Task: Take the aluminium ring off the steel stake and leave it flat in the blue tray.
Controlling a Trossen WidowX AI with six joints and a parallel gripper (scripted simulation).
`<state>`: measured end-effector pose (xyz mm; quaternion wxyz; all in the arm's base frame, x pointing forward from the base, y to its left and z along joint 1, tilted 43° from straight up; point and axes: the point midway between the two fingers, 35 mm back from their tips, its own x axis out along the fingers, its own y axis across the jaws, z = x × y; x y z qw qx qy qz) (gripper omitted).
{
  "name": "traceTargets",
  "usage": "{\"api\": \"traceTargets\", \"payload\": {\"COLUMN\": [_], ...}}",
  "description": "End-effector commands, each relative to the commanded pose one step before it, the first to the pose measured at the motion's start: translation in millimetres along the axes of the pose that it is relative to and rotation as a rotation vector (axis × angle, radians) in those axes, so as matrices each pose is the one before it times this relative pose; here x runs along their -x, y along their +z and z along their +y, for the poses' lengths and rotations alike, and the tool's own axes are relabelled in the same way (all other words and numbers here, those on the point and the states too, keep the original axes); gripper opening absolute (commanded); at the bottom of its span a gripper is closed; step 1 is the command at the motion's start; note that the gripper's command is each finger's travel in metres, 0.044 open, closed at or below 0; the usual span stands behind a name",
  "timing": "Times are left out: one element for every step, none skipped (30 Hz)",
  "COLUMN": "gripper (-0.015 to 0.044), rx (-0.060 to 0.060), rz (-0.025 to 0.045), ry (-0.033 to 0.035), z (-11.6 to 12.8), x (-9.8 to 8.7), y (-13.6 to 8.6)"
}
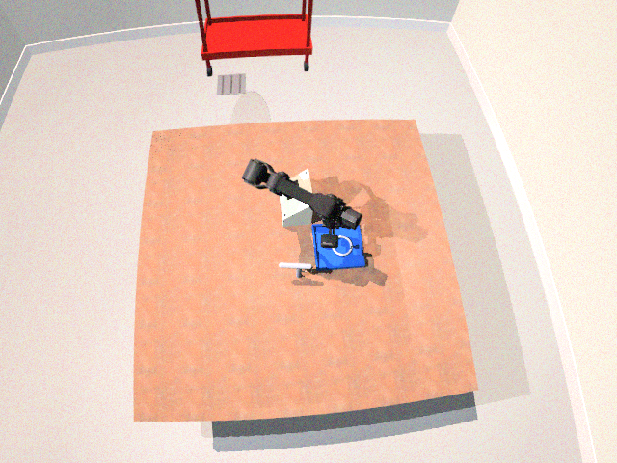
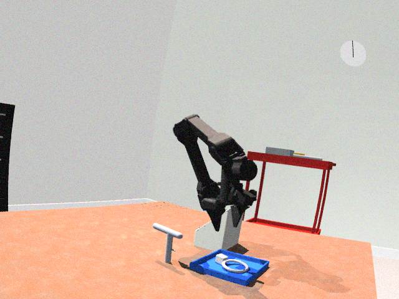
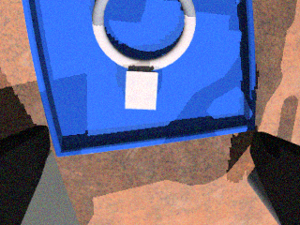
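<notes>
The aluminium ring (image 1: pixel 342 255) (image 2: pixel 236 271) (image 3: pixel 109 50) lies flat inside the blue tray (image 2: pixel 222 277) (image 3: pixel 206 70), on its floor. Its welded tab (image 2: pixel 221 258) (image 3: pixel 141 90) is a pale block, also inside the tray, on the side nearer the robot base. My gripper (image 2: pixel 227 228) (image 3: pixel 154 139) is open and empty, raised above the tray, with its fingers wide apart and clear of the ring and tab. In the top view the arm hides the fingertips. The steel stake (image 2: pixel 168 249) stands upright with its cross-bar (image 1: pixel 294 265) (image 2: pixel 167 230) on top and no ring around its foot.
The stake stands just beside the tray, to its left in the top and exterior views. The pale robot base block (image 1: pixel 299 211) (image 2: pixel 209 236) is behind the tray. A red trolley (image 1: pixel 256 37) (image 2: pixel 290 159) stands on the floor beyond the table.
</notes>
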<state>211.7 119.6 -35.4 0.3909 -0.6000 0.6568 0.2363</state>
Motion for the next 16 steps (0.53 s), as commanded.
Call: {"api": "traceTargets", "payload": {"gripper": [0.044,0.044,0.044,0.044,0.044,0.044,0.044,0.044,0.044,0.044,0.044,0.044,0.044,0.044,0.044,0.044], "rx": [-0.0046,0.0,0.0,0.0,0.0,0.0,0.0054,0.0,0.0,0.0,0.0,0.0,0.0,0.0,0.0,0.0], "rz": [0.00282,0.0,0.0,0.0,0.0,0.0,0.00842,0.0,0.0,0.0,0.0,0.0,0.0,0.0,0.0,0.0], "ry": [0.00725,0.0,0.0,0.0,0.0,0.0,0.00026,0.0,0.0,0.0,0.0,0.0,0.0,0.0,0.0,0.0], "z": [2.19,0.0,0.0,0.0,0.0,0.0,0.23,0.0,0.0,0.0,0.0,0.0,0.0,0.0,0.0,0.0], "x": [18.23,0.0,0.0,0.0,0.0,0.0,-5.72,0.0,0.0,0.0,0.0,0.0,0.0,0.0,0.0,0.0], "y": [-1.39,0.0,0.0,0.0,0.0,0.0,-1.59,0.0,0.0,0.0,0.0,0.0,0.0,0.0,0.0,0.0]}}
